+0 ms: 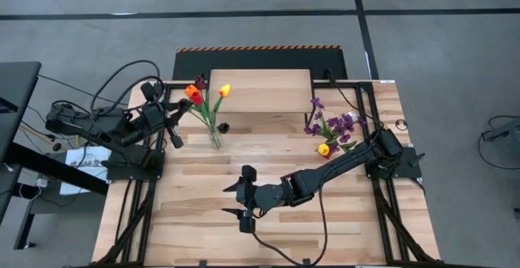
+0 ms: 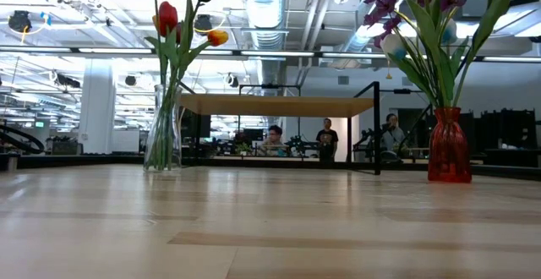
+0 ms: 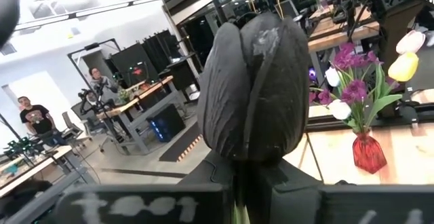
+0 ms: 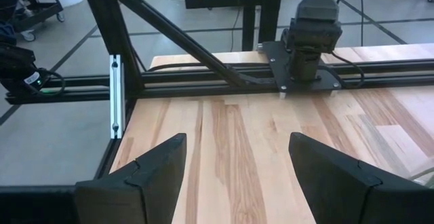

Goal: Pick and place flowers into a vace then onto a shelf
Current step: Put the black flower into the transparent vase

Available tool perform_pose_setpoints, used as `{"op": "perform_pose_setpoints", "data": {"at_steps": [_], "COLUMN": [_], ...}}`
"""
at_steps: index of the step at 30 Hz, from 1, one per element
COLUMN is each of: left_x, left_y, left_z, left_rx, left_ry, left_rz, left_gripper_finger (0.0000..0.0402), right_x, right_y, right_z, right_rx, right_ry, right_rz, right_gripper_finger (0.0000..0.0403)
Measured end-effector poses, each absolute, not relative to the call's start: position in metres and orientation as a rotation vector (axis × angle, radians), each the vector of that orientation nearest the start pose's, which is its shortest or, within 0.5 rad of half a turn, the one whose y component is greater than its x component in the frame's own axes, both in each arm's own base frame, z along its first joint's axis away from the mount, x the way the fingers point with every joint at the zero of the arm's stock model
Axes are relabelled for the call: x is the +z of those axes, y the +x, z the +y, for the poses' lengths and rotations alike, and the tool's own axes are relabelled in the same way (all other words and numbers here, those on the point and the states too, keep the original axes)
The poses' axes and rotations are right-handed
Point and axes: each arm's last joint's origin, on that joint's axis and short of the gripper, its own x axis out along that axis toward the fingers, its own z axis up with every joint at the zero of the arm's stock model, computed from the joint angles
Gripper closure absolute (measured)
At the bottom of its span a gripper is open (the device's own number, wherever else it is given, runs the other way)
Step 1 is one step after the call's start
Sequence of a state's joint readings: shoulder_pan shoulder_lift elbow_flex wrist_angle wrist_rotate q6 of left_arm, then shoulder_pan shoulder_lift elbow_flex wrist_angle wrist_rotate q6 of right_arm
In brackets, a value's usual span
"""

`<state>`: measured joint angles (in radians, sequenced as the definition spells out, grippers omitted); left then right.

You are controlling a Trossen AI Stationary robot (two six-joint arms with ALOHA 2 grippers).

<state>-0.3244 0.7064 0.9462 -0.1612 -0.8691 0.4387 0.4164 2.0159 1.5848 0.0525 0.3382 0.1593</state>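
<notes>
My left gripper (image 3: 237, 207) is at the table's left edge (image 1: 179, 122), level, shut on a black tulip whose head (image 3: 251, 81) fills the left wrist view. A clear glass vase (image 1: 215, 138) (image 2: 161, 131) stands on the table and holds red, orange-yellow and dark tulips (image 2: 167, 17). A red vase (image 2: 449, 148) at the right holds purple sprigs (image 1: 333, 126) and pale and yellow flowers. The light-wood shelf (image 1: 260, 89) (image 2: 275, 105) stands at the far edge behind both vases. My right gripper (image 1: 229, 201) (image 4: 237, 176) is open over the near middle, with nothing between its fingers. My left gripper has the black tulip's green stem (image 3: 236, 214) between its fingers, just below the head. The blurred fingers hide the exact place of contact. The head stands upright above the level fingers, lifted clear of the table.
Bare wooden tabletop (image 1: 268, 158) lies between the two vases and in front of my right gripper. Black frame rails (image 4: 203, 54) and the left arm's base (image 4: 308, 41) border the left side. People (image 2: 325, 139) sit and stand in the room beyond the far edge.
</notes>
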Motion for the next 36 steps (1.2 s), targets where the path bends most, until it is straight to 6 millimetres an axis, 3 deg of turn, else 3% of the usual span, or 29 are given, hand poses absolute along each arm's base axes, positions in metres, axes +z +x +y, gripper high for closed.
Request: {"op": "perform_pose_setpoints", "data": {"at_steps": [14,26,36], "left_x": [0.392,0.377,0.37], "left_y": [0.137,0.16,0.162], "left_z": [-0.023,-0.017,-0.011], "left_rx": [0.507,0.59,0.631], "left_ry": [0.356,0.263,0.202], "left_rz": [0.085,0.159,0.205], "left_gripper_finger": [0.0401,0.0401,0.0399], "right_x": [0.259,0.259,0.259], "right_y": [0.433,0.433,0.433], "right_z": [0.181,0.181,0.182], "right_rx": [0.049,0.049,0.051], "right_ry": [0.018,0.018,0.018], "right_rz": [0.357,0.357,0.357], "right_gripper_finger": [0.0148,0.0148,0.0148]}}
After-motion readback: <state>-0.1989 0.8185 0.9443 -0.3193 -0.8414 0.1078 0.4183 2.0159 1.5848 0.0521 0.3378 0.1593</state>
